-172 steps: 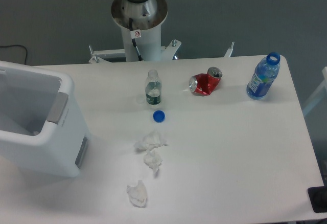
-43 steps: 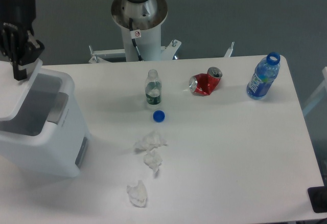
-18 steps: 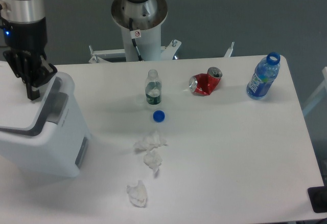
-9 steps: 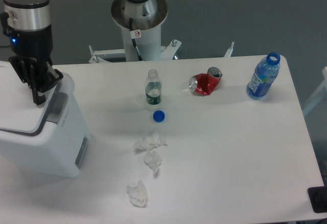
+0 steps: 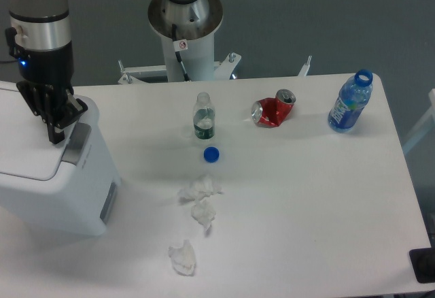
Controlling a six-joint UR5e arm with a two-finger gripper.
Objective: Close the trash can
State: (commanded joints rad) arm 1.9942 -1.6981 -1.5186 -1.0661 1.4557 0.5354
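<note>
Trash can (image 5: pixel 47 182): white body and white lid, with a grey latch tab and a grey panel on its side. End effector (image 5: pixel 53 118): black, on a silver and black wrist showing a small blue light. Worktop (image 5: pixel 306 203): plain white. Small bottle (image 5: pixel 203 117): clear, with a dark green label. Loose cap (image 5: pixel 211 154): blue. Crushed drink can (image 5: pixel 272 110): red with silver ends. Water bottle (image 5: pixel 350 103): blue-tinted, with a blue label and blue neck ring. Three crumpled tissues (image 5: pixel 199 211): white. Robot base (image 5: pixel 185 19): silver and white. Background: grey.
</note>
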